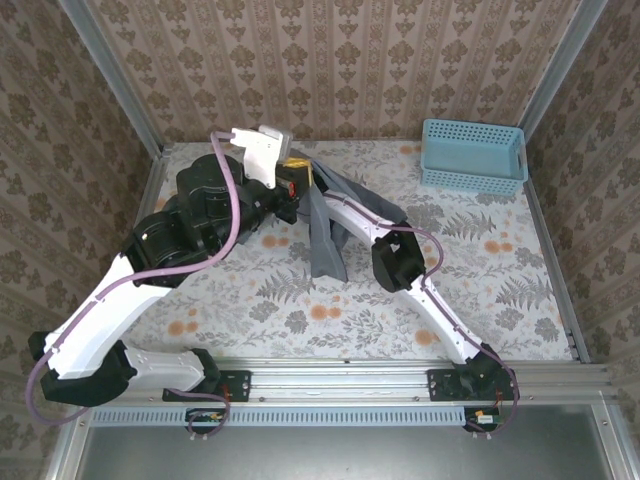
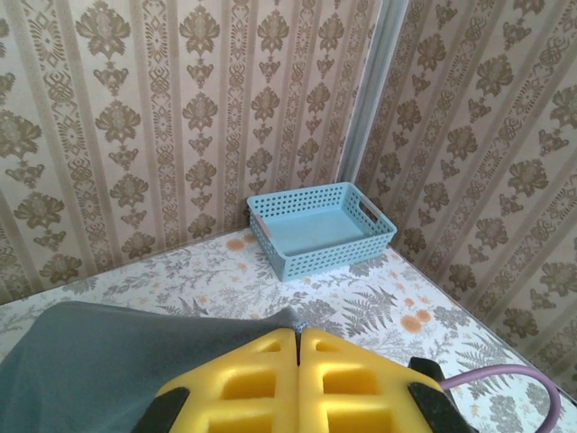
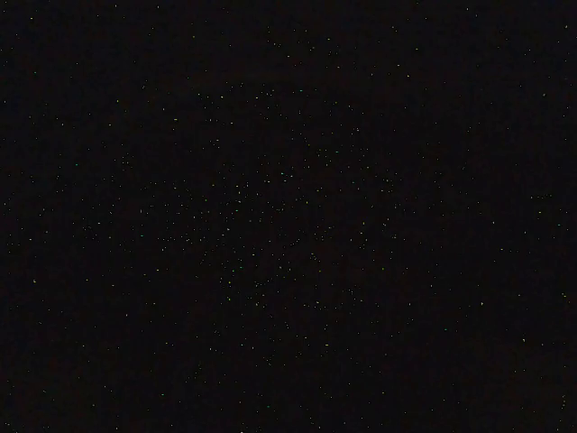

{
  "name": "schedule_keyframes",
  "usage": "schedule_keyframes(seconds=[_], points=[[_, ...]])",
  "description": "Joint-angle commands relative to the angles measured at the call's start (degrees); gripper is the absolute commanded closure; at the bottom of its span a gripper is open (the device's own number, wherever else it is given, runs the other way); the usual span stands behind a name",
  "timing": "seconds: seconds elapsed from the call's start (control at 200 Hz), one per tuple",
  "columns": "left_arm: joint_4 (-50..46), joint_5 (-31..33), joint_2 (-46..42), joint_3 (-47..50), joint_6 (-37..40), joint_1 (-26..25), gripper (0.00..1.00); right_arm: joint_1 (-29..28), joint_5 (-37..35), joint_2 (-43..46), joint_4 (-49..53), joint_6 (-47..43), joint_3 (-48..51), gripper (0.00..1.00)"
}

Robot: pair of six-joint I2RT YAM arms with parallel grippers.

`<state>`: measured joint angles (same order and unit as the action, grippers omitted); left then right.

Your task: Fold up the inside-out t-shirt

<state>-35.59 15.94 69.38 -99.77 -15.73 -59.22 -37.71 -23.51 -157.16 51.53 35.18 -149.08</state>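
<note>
At the centre of the top view hangs the inside-out t-shirt (image 1: 325,240), a thin, soft cloth of dark slate grey with no print. It is lifted off the table (image 1: 480,270) in a narrow tent shape: its high end is just beside my left gripper (image 1: 297,172), and its low end falls in loose folds onto the flowered tablecloth. One part of the cloth lies over my right arm (image 1: 440,305), which reaches from the lower right of the frame up under the shirt.

Toward the upper right of the same view stands a light blue basket (image 1: 470,181) of hard plastic, rectangular, with many small holes in its walls. It is well apart from the shirt.

From the left wrist view, the fingers (image 2: 243,379) are of yellow moulded plastic with square hollows, and they are pressed together with no gap. The grey cloth (image 2: 117,361) comes up to their tips from the lower left, smooth and matte, and seems to be pinched there. The basket (image 2: 329,255) stands in the corner beyond.

My right wrist view is black with faint specks, so I cannot tell what my right hand touches.
</note>
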Motion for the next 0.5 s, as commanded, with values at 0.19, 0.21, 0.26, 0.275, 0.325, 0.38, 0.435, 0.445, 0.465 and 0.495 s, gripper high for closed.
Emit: schedule_keyframes(seconds=[0.19,0.21,0.26,0.275,0.325,0.38,0.435,0.445,0.465,0.495], points=[[-1.82,5.20,2.42,-4.31,-1.06,8.57,1.00,-1.35,5.63,6.44,-3.89,-5.44,13.36,0.56],[-2.34,5.54,2.93,-4.71,-1.06,9.66,1.00,-1.77,6.11,8.87,-7.43,-6.39,17.67,0.60],[-3.61,7.05,4.29,-5.60,-1.03,12.53,1.00,-2.93,7.61,15.52,-16.96,-8.03,28.63,0.70],[-4.06,7.43,4.68,-5.90,-1.06,13.57,1.00,-3.24,8.11,17.44,-19.60,-8.43,32.07,0.73],[-5.27,7.51,6.24,-6.72,-1.29,17.04,1.00,-4.05,9.42,23.37,-28.59,-9.45,41.84,0.82],[-6.43,6.03,7.89,-7.11,-2.36,21.43,1.00,-4.87,9.41,28.49,-34.04,-9.39,49.68,0.88],[-6.81,4.46,9.40,-6.79,-3.41,25.39,1.00,-5.43,10.03,32.22,-37.66,-9.66,55.12,0.94],[-6.82,4.21,9.70,-6.72,-3.67,26.04,1.00,-5.57,10.18,32.98,-38.44,-9.71,56.33,0.95],[-7.05,3.61,10.36,-6.61,-4.28,27.47,1.00,-5.84,10.25,34.33,-39.87,-9.80,58.50,0.97],[-7.17,2.80,11.26,-6.40,-4.92,29.39,1.00,-6.30,10.25,36.16,-41.75,-9.88,61.41,1.00]])
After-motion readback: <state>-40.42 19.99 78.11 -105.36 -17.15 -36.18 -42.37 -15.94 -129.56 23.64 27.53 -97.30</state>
